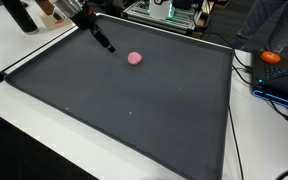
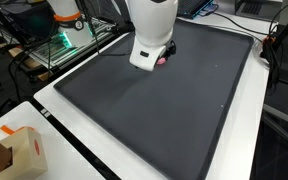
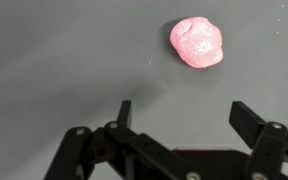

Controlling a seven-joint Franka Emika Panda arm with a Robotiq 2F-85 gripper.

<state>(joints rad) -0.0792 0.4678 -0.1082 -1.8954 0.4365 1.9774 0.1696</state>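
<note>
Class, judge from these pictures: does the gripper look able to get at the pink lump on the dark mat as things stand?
Probably yes. The gripper is open, close to the pink lump, and nothing lies between them on the dark mat.

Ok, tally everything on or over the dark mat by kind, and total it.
Pink lump: 1
Pincer, open, over the mat: 1
Total: 2

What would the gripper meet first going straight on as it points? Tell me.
Probably the dark grey mat, just short of the pink lump. The open gripper tilts toward that lump, so with depth unclear it might touch it instead.
</note>
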